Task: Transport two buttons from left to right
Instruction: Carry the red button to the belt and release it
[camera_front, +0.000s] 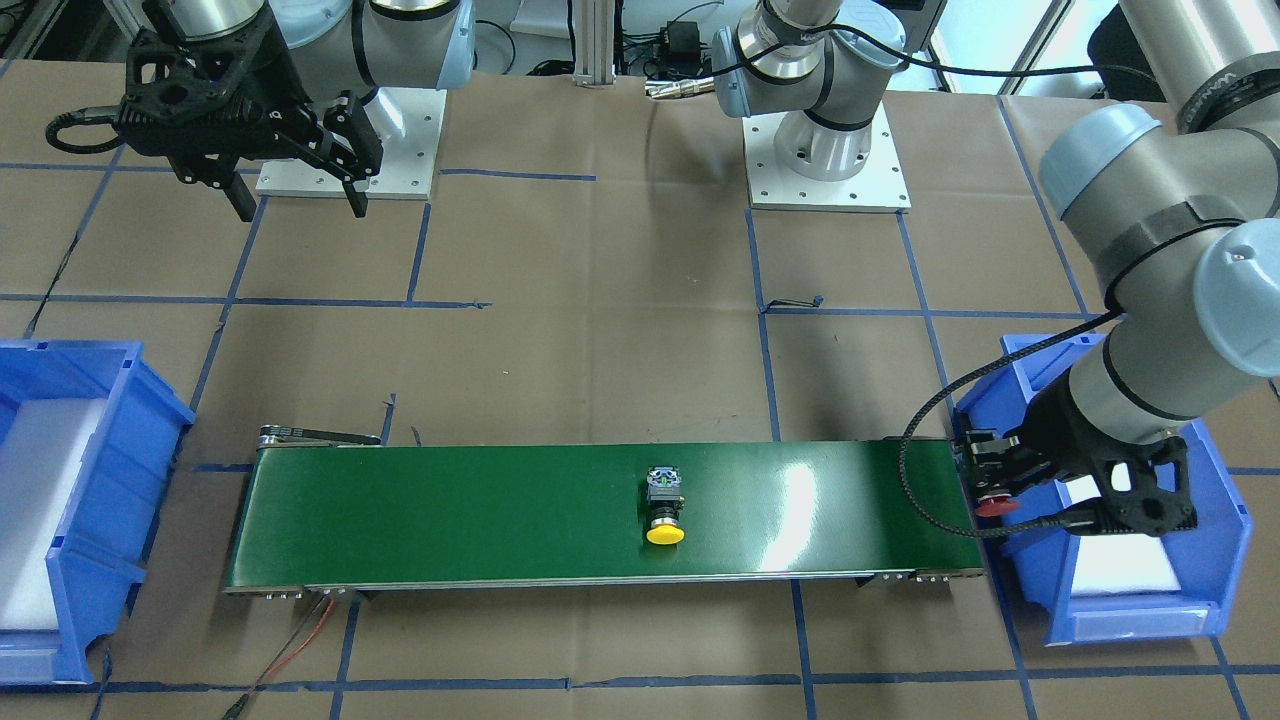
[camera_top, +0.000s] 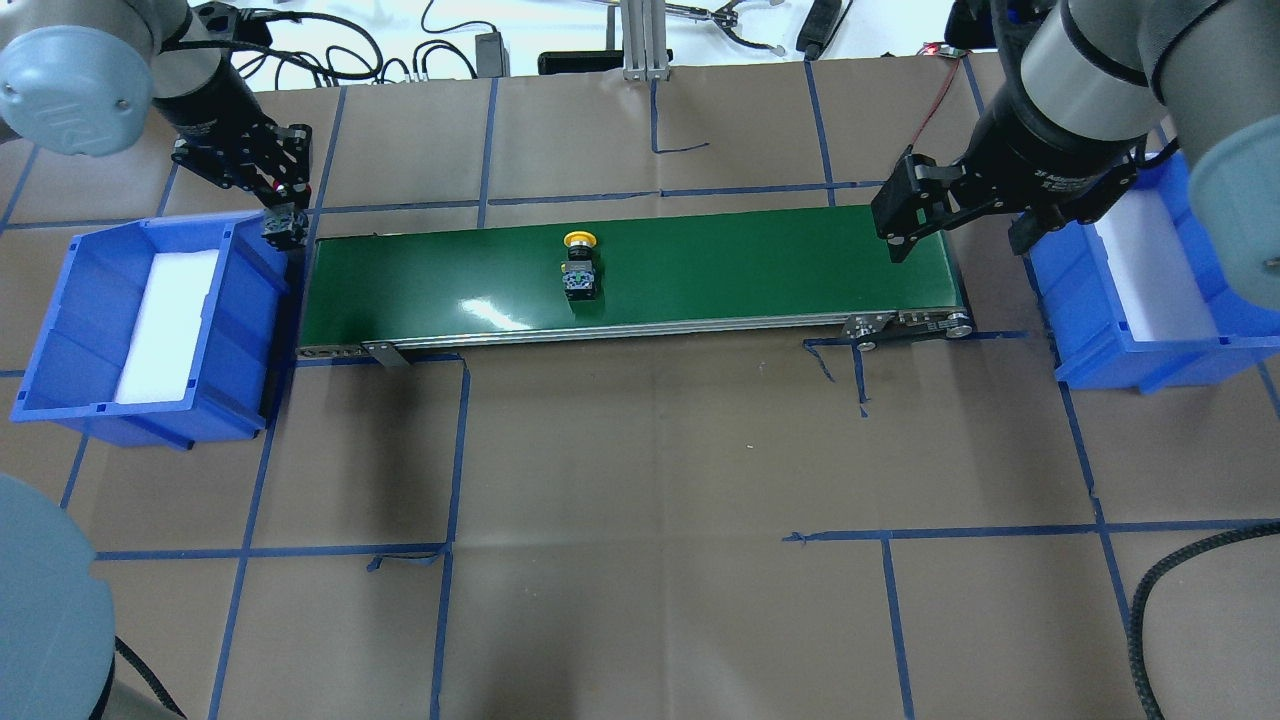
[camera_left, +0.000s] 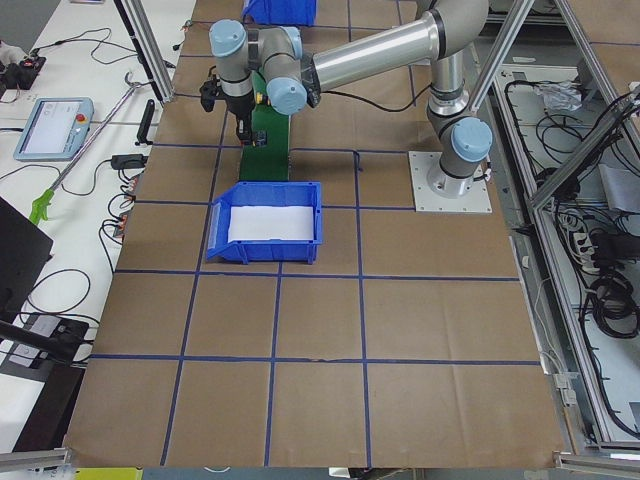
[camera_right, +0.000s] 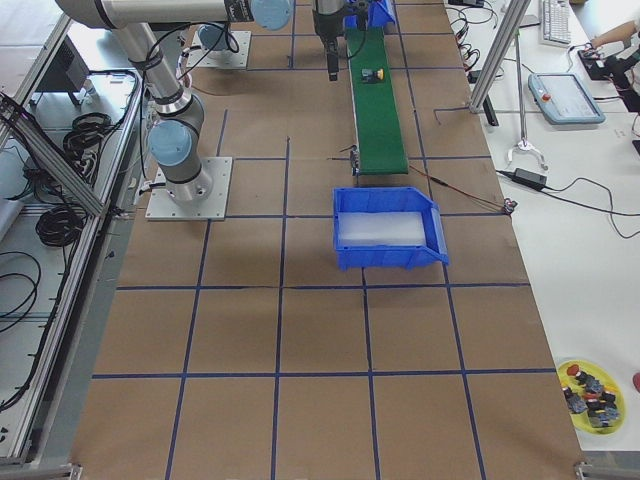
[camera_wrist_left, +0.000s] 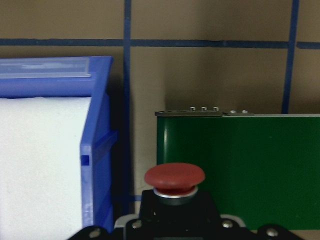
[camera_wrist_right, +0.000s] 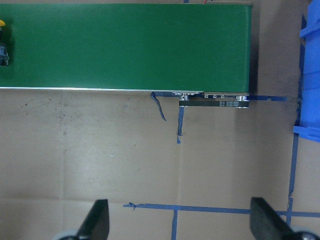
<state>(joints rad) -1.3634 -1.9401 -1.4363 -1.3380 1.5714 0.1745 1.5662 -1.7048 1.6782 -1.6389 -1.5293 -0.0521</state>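
The yellow-capped button (camera_front: 665, 505) lies on its side near the middle of the green conveyor belt (camera_front: 450, 510); it also shows in the overhead view (camera_top: 580, 266) and at the left edge of the right wrist view (camera_wrist_right: 2, 45). My left gripper (camera_front: 995, 488) is shut on the red-capped button (camera_front: 997, 506) and holds it between the belt's left end and the left blue bin (camera_front: 1130, 605). The left wrist view shows the red cap (camera_wrist_left: 174, 176) pointing forward. My right gripper (camera_front: 300, 200) is open and empty, raised above the table beside the belt's right end (camera_top: 940, 270).
The right blue bin (camera_top: 1100, 350) with a white liner stands past the belt's right end. The left blue bin (camera_top: 50, 340) has the same liner. Blue tape lines cross the brown table. Cables and the arm bases lie at the table's edges.
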